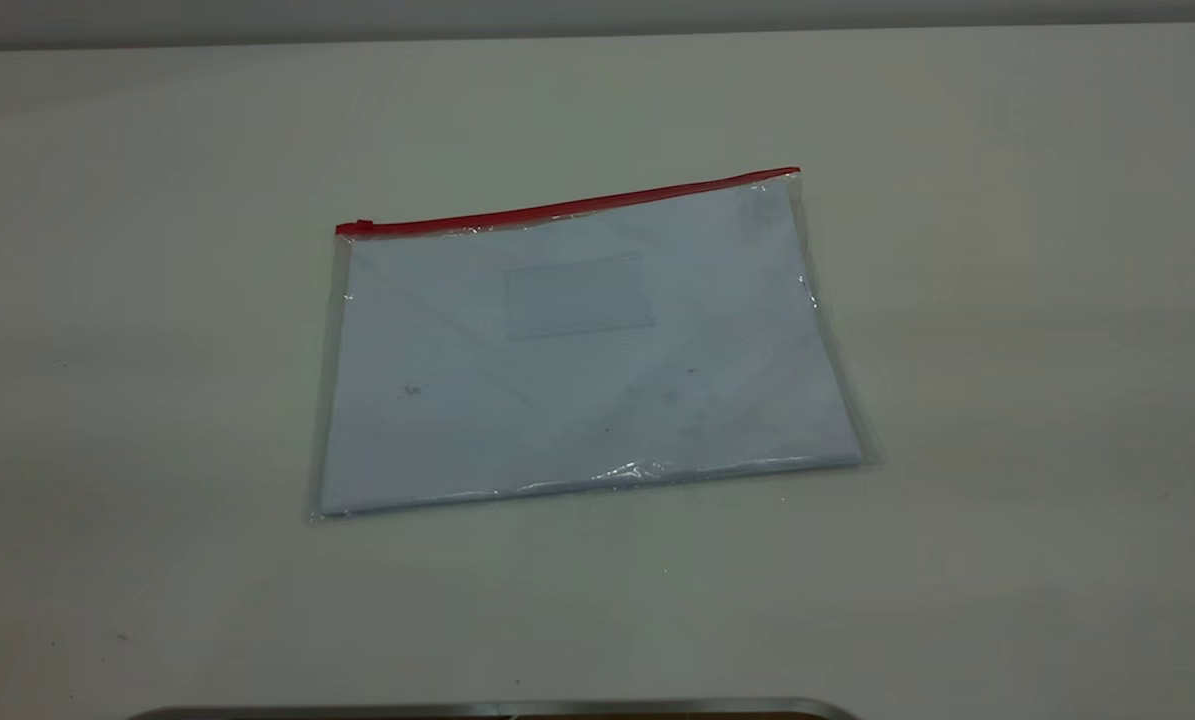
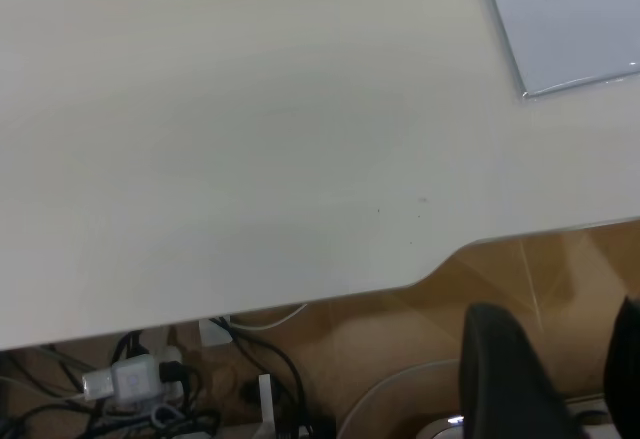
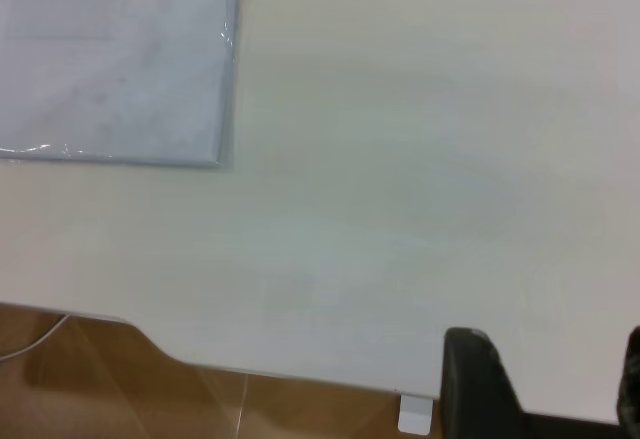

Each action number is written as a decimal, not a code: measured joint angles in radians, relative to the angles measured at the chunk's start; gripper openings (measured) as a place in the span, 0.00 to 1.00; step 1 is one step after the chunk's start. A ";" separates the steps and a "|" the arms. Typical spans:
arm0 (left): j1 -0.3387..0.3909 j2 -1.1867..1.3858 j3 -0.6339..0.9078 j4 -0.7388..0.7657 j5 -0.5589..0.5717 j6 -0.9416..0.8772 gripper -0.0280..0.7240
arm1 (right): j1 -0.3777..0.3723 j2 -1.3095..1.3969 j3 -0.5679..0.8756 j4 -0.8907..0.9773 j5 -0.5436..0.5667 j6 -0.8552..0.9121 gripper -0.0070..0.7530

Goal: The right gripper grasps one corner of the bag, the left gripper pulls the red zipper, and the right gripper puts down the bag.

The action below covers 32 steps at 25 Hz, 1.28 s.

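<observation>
The bag (image 1: 577, 360), a clear flat pouch with pale sheets inside, lies flat on the white table (image 1: 1007, 400). Its red zipper (image 1: 567, 208) runs along the far edge, with the slider tab (image 1: 362, 226) at the left end. The corner of the bag (image 1: 795, 176) at the strip's right end rests on the table. Neither arm shows in the exterior view. My left gripper (image 2: 562, 311) hangs open off the table's edge over the floor, far from the bag (image 2: 570, 29). The right gripper (image 3: 550, 337) stands open above the table's edge, well away from the bag (image 3: 110, 59).
A grey metal rim (image 1: 497, 710) shows at the bottom of the exterior view. Cables and a plug block (image 2: 140, 379) lie under the table edge (image 2: 300, 299). A small white tab (image 3: 417, 414) sticks out below the table edge near the right gripper.
</observation>
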 joint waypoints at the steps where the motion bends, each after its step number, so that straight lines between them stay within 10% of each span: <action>1: 0.000 0.000 0.000 -0.001 0.000 0.000 0.46 | -0.004 -0.007 0.000 0.000 -0.001 0.000 0.50; 11: 0.220 -0.218 0.000 -0.003 0.001 0.000 0.46 | -0.135 -0.199 0.000 0.009 0.004 0.000 0.50; 32: 0.211 -0.241 0.000 -0.005 0.016 -0.001 0.46 | -0.131 -0.199 0.000 0.023 0.004 0.000 0.50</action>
